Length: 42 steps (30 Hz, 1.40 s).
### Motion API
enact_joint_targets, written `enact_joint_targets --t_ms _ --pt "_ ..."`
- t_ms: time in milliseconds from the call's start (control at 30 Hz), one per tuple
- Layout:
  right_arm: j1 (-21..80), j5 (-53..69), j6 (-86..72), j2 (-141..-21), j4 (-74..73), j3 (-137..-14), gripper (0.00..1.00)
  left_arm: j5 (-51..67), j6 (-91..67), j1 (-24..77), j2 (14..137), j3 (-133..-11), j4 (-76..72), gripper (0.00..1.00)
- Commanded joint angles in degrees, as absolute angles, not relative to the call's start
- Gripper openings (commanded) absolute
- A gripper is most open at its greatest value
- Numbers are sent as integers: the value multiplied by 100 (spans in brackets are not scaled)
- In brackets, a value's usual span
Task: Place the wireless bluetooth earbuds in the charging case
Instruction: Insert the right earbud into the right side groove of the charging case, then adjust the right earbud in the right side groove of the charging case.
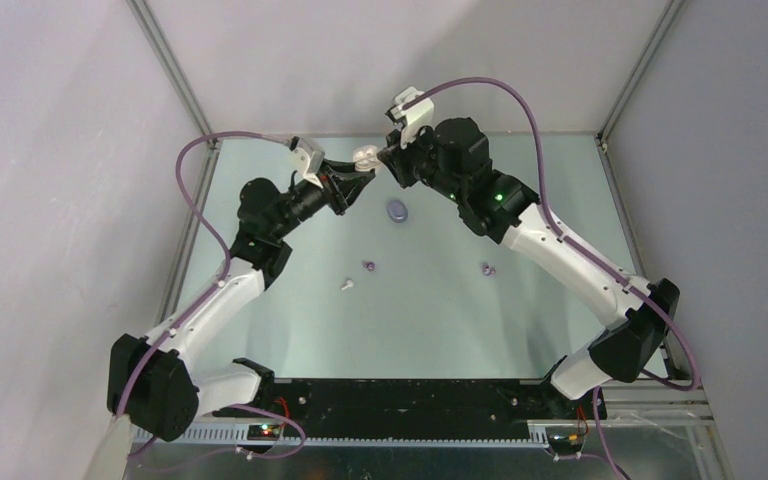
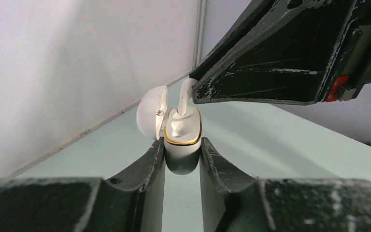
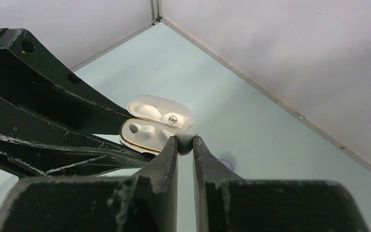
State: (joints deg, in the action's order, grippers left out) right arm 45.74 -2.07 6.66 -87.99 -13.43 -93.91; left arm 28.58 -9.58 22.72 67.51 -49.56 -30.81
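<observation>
Across the middle of your overhead view, a loose white earbud, a left purple earbud and a right purple earbud lie apart on the table. Beyond them sits a purple case. At upper centre, your left gripper pinches the open white charging case. Your right gripper pinches a second white earbud, which stands upright in the case's mouth.

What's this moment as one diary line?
left jaws: shut on open white case | right jaws: shut on white earbud at its opening | loose: three earbuds, purple case
</observation>
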Motion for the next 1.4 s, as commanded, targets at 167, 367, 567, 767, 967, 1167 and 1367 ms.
enact_joint_targets --t_ms 167,367,567,767,967,1167,1367 --pt "4439 383 457 -8872 -1649 -9566 25 2669 -929 2317 6679 -5044 -3771 0" --pt "4359 1019 533 -8837 -1646 -9577 36 2693 -932 2316 6720 -5079 -3775 0" --pt "4188 1844 603 -8737 -1725 -9601 50 2825 -914 2305 6741 -5080 -3780 0" --pt "3685 2685 737 -8514 -2224 -9671 60 3224 -892 2207 6720 -5025 -3788 0" --pt "3200 3925 1613 -8301 -2834 -9775 64 3971 -919 1994 6749 -5032 -3743 0" --pt "2930 4180 1617 -8399 -2873 -9894 59 4629 -590 1926 6733 -5062 -3554 0" --pt "2932 4342 1487 -8564 -2641 -10061 58 4813 -457 1931 6730 -5064 -3458 0"
